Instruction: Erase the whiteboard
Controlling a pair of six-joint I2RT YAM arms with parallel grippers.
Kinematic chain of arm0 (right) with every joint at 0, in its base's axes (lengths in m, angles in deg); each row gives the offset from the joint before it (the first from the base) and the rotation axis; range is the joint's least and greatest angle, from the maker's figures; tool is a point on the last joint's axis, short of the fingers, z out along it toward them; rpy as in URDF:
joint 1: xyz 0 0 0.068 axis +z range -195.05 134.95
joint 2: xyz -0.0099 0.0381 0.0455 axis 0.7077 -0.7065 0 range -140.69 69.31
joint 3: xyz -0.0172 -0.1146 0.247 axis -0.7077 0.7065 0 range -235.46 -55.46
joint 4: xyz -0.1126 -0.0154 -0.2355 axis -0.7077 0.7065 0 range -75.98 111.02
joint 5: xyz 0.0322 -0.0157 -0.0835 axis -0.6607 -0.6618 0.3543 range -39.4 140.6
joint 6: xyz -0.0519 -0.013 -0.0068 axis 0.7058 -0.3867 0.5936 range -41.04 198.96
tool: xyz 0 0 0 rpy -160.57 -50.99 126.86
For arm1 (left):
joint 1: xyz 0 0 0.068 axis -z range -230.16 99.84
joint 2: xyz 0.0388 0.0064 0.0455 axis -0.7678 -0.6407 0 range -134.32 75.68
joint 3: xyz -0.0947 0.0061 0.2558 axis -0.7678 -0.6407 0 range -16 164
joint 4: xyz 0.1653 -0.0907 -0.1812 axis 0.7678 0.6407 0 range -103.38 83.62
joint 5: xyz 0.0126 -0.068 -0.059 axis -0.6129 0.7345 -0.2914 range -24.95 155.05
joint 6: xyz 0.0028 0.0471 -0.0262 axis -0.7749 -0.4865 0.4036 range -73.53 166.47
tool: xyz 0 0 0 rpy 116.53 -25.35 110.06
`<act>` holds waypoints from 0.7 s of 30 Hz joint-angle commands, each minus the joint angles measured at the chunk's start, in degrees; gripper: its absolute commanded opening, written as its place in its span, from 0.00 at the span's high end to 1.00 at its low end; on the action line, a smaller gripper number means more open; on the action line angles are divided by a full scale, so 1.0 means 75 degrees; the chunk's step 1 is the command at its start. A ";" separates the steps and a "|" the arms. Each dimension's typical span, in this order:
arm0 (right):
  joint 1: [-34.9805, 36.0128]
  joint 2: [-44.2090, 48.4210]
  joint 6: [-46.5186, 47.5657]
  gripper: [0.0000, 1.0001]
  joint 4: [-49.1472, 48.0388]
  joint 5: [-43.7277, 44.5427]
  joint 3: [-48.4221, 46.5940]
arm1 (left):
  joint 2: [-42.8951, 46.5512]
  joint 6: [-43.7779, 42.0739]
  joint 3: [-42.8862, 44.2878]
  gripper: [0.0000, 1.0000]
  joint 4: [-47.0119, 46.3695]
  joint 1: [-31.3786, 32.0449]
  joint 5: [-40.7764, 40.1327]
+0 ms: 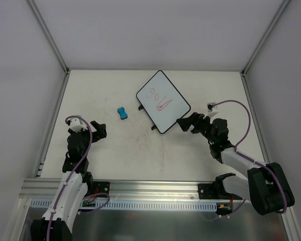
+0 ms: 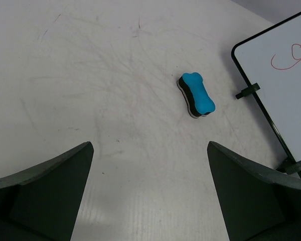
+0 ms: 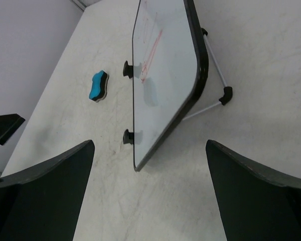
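Black, with its jaws spread wide and nothing between them, the right tool (image 3: 150,201) hangs low over the worktop (image 1: 115,160), just off the near right edge of the whiteboard (image 1: 163,102). In the right wrist view the board stands ahead of the tool and apart from it. The board is tilted up on a thin wire stand (image 3: 226,94) behind it, and two small black tabs (image 3: 128,136) on its lower edge rest on the surface. Red scribbles (image 1: 160,100) mark its white face. The left tool (image 1: 98,128) is likewise parted and empty, well apart from the board on the left side of the worktop. Between that tool and the board, nearer the board, lies a small blue eraser (image 2: 196,94) with a dark underside. It sits just beside the tabbed edge and does not touch it.
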 commanded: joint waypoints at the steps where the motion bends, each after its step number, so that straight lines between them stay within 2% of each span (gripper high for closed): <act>1: 0.0014 -0.0374 -0.0300 0.03 -0.0975 -0.0222 -0.0674 | 0.0051 0.0061 0.0082 0.01 -0.0303 -0.0042 0.0124; 12: 0.0014 -0.2026 -0.0851 0.05 -0.2322 -0.0187 -0.1168 | -0.0031 0.0002 0.0117 0.01 -0.0303 -0.0042 0.0195; 13: 0.0014 -0.2132 -0.0874 0.06 -0.2486 -0.0222 -0.1144 | -0.0019 0.0002 0.0106 0.01 -0.0303 -0.0042 0.0206; 17: -0.0021 -0.2706 -0.1178 0.22 -0.3515 -0.0433 -0.1062 | 0.0004 -0.0021 0.0106 0.01 -0.0303 -0.0042 0.0335; 21: -0.0091 -0.3327 -0.1670 0.28 -0.4256 -0.0842 -0.1202 | -0.0043 -0.0045 0.0141 0.01 -0.0303 -0.0042 0.0359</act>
